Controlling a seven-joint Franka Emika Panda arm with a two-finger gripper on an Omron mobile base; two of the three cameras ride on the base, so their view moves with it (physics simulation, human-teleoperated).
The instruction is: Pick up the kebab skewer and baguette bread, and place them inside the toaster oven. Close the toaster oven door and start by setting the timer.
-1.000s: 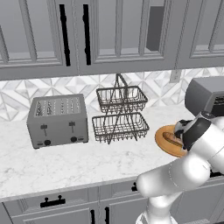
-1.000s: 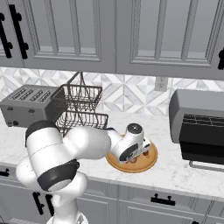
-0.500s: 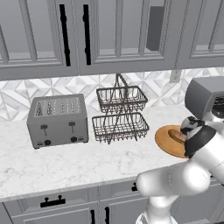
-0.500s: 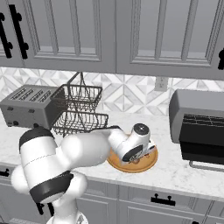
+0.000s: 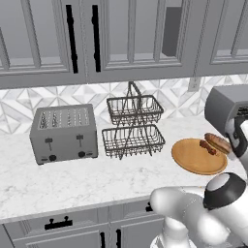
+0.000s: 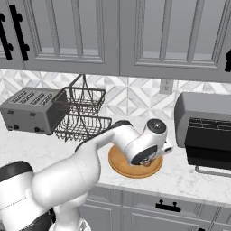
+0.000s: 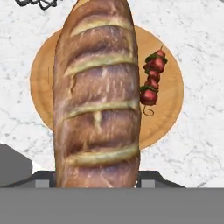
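**Baguette lifted over the board, skewer left below**

In the hand view the baguette bread (image 7: 97,94) runs straight out from between the gripper's (image 7: 96,181) part-open jaws, which grip its near end. Beneath the hand lies the round wooden board (image 7: 168,109), and on it, just right of the loaf, the kebab skewer (image 7: 152,81). From the left base view the loaf (image 5: 218,143) hangs above the board's (image 5: 191,157) far edge, close in front of the toaster oven (image 5: 225,104). From the right base view the toaster oven door (image 6: 208,159) hangs open, beyond the hand to its right.
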